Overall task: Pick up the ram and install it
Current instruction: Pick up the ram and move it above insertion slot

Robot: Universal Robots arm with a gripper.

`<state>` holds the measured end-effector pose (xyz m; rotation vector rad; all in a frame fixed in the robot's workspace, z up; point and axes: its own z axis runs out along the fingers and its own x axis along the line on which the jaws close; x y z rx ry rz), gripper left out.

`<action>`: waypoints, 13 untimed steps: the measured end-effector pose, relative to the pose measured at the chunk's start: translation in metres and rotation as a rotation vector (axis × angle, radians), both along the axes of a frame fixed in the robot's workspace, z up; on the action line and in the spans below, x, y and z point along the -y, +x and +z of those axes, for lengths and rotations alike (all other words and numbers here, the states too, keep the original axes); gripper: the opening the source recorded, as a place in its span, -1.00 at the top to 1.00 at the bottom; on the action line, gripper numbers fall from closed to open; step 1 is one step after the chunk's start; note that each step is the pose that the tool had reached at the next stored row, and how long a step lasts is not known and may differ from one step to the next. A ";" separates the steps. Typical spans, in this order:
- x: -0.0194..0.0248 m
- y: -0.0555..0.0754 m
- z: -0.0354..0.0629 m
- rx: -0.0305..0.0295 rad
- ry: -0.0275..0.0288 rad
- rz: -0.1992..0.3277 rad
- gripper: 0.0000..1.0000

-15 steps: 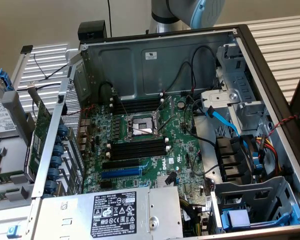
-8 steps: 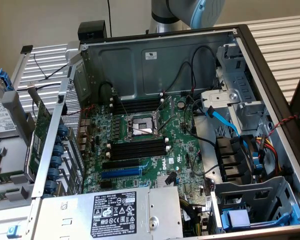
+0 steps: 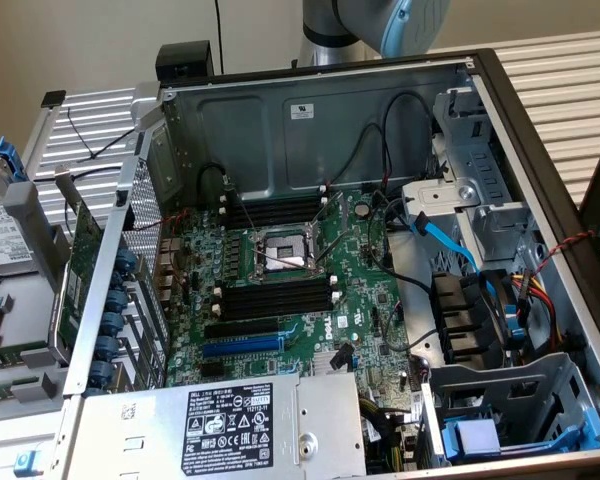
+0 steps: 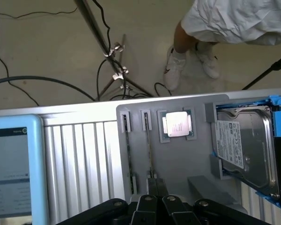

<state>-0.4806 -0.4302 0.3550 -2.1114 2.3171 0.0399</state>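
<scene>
Two thin sticks stand on edge in narrow slots of a grey holder (image 4: 178, 164); I take them for the ram (image 4: 150, 150), with a second stick (image 4: 127, 150) beside it. My gripper (image 4: 157, 186) hangs over the near end of the slot with the first stick, its black fingers pressed together, shut. Nothing shows between them, and I cannot tell whether they touch the stick. In the exterior view the open computer case shows its motherboard with long black memory slots (image 3: 277, 297) and a second bank (image 3: 275, 212) on either side of the processor socket (image 3: 280, 255).
The holder also carries a processor chip (image 4: 177, 124) and a hard drive (image 4: 246, 145) in a blue frame. A light-blue-edged screen (image 4: 9, 168) lies beside it. A person's feet (image 4: 175, 65) and tripod legs (image 4: 113, 61) stand on the floor beyond. A green expansion card (image 3: 80, 265) stands outside the case.
</scene>
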 end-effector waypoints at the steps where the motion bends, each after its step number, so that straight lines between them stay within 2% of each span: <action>1: 0.0000 0.000 0.0000 -0.0001 -0.0001 0.000 0.79; 13: 0.0001 0.000 -0.0012 -0.0002 0.0001 0.000 0.79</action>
